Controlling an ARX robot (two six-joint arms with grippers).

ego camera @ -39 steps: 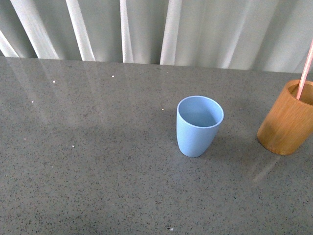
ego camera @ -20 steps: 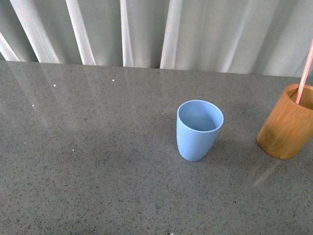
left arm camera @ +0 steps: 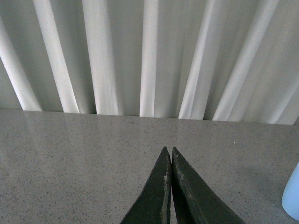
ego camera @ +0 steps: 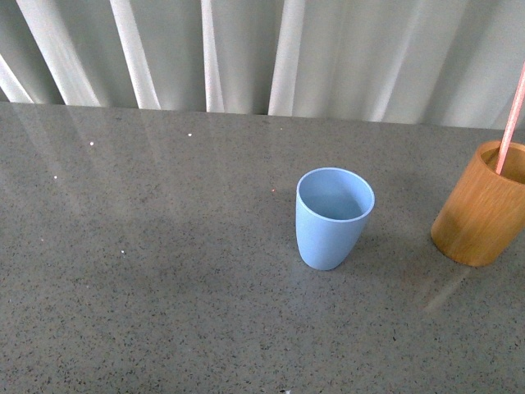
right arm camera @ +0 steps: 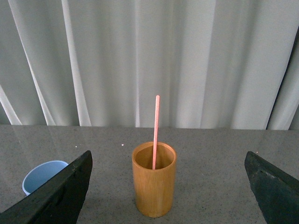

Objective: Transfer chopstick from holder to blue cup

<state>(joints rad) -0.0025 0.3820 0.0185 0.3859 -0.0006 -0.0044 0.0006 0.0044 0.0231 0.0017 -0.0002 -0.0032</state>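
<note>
Task not started. Chopstick (right arm camera: 155, 133) stands in holder (right arm camera: 154, 184), directly ahead of right end effector (right arm camera: 168, 156), whose fingers are spread wide and clear of both. Blue cup (ego camera: 333, 215) is empty, ahead of that end effector toward the left-arm side. Left end effector (left arm camera: 169, 151) is pressed together, empty. Grasp, lift, carry and drop all remain.

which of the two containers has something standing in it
The orange-brown wooden holder on the right: a pink chopstick sticks up out of it. The light blue cup shows only its bare inside.
</note>
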